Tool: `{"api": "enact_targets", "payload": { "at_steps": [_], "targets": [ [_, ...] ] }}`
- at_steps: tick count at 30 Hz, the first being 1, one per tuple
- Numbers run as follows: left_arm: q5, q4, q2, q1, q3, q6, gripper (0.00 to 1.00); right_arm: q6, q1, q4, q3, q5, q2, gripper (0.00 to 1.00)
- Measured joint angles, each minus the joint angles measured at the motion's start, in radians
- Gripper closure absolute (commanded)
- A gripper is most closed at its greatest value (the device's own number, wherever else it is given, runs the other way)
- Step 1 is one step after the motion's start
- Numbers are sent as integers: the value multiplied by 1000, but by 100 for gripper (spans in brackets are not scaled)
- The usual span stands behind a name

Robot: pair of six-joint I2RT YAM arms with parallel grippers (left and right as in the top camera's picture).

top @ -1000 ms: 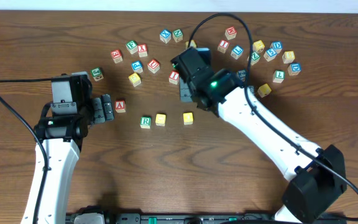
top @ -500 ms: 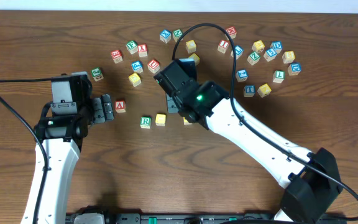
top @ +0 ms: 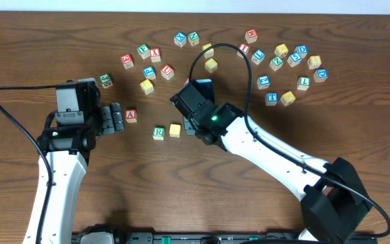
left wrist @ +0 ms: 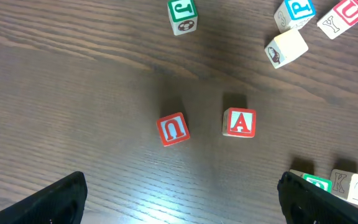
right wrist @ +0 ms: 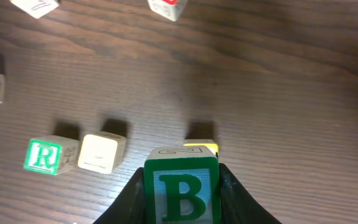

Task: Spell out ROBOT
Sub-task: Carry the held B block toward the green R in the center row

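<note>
Right wrist view: my right jaws hold the B cube (right wrist: pixel 182 190), right by the second yellow cube (right wrist: pixel 201 148), past the R cube (right wrist: pixel 43 155) and first yellow cube (right wrist: pixel 101 151). Set down crooked, B could knock that cube away. My left jaws are wide, empty.

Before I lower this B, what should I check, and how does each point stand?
1. B cube held by right gripper: ok.
2. R cube and plain yellow cube side by side: ok.
3. B's letter upright like the R's: ok.
4. Gap before second yellow cube wide enough: cannot tell, B hides it.
5. Left gripper open, parked beside A cube, away from the R: ok.
</note>
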Motion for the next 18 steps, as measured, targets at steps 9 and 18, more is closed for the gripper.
{"api": "enact_targets", "payload": {
  "at_steps": [9, 18],
  "targets": [
    [0, 0, 0, 0, 0, 0, 4, 8, 27, 63, -1, -7, 4, 80],
    [0, 0, 0, 0, 0, 0, 4, 21, 35, 98, -1, -12, 112, 80]
  ]
}}
